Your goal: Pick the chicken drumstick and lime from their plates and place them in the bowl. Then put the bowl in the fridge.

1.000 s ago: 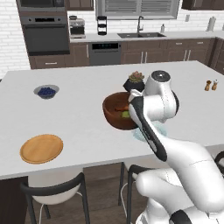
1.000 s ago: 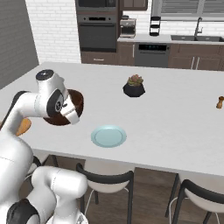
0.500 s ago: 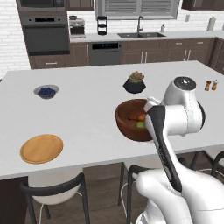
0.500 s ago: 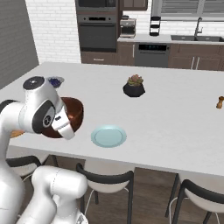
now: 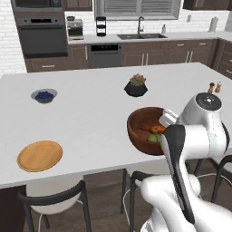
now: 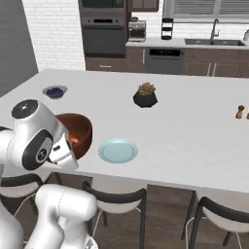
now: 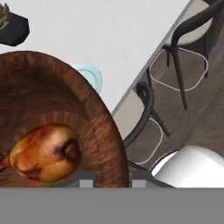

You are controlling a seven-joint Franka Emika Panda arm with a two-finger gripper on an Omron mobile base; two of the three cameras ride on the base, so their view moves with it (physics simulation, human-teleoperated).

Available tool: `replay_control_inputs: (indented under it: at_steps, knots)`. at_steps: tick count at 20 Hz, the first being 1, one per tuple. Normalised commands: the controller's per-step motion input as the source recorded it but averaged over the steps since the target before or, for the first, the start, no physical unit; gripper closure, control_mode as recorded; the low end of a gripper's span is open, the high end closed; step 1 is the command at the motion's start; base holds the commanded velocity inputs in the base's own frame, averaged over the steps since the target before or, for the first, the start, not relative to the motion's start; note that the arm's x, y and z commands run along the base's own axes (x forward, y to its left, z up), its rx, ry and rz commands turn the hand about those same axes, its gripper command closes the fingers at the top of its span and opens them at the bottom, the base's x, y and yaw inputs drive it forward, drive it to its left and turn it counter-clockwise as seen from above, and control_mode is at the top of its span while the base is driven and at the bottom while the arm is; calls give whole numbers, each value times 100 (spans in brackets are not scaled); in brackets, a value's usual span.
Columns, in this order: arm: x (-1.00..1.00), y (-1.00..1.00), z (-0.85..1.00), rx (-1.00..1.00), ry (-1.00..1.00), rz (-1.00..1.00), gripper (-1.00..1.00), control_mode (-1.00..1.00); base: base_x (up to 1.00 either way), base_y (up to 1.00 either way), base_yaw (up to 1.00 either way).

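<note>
We see our claw (image 7: pixel 113 179) clamped on the bowl (image 5: pixel 142 129) rim at 6 o'clock, over the tabletop (image 5: pixel 90 118) edge. Inside lie the chicken drumstick (image 7: pixel 46 152) and lime (image 5: pixel 153 137). No writing is readable.

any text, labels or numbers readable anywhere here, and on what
None can be read.
The wall oven has a control strip, too small and blurred to show any characters.
The bowl, the plates and the shakers carry no label or print.
</note>
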Motion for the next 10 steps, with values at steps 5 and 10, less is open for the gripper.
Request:
replay_control_inputs:
  at_steps: [5,10]
  knots:
    - [0,0,0,0,0,0,100,100,-44,-57,-63]
    - [0,0,0,0,0,0,100,100,-34,-47,-78]
